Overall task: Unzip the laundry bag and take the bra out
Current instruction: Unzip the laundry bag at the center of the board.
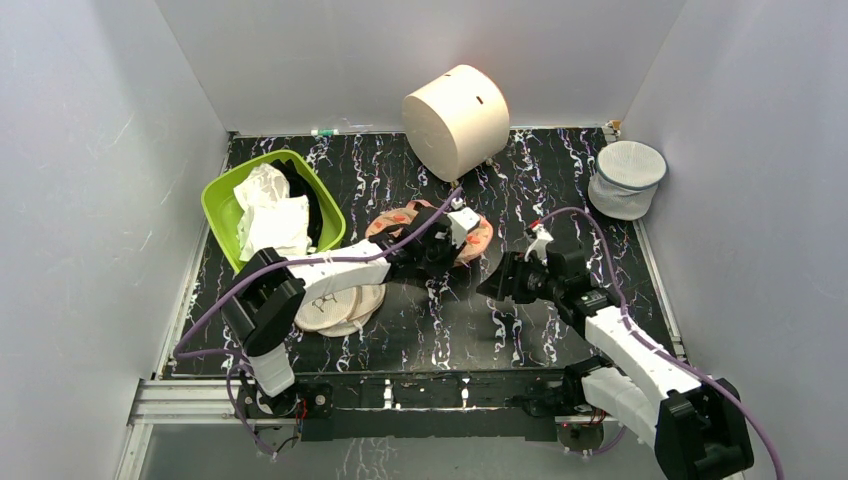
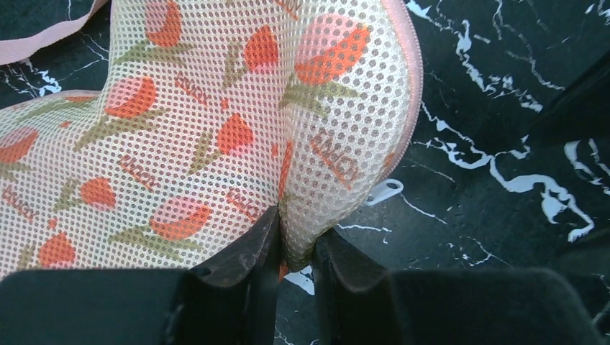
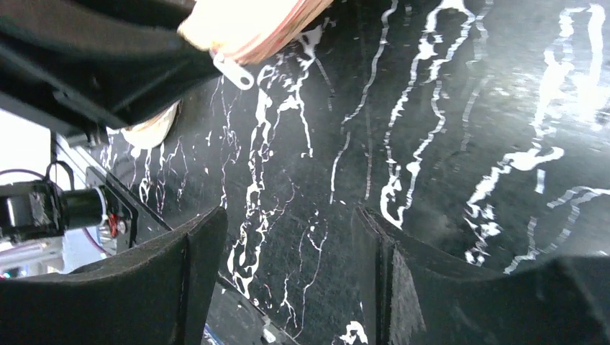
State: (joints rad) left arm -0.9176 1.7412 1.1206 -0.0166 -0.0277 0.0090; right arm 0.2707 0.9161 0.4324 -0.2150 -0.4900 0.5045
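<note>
nearest, the right claw [image 3: 288, 215] stands open and empty over the black marbled table [image 3: 446, 144], at 4 o'clock of the peach floral mesh laundry bag [image 2: 216, 122]. the left claw [image 2: 296, 241] pinches a fold at that bag's rim, near table centre. the small white zipper pull [image 3: 234, 70] hangs free, ungrasped. the zip looks closed, so unzipping seems not begun. the bra is not visible, presumably inside.

Bag [image 2: 216, 129]: short brown word repeated btwn the flowers, tilted, reads "ENJOY". Discs [image 1: 332, 310]: small dark mark, illegible. No other txt.
</note>
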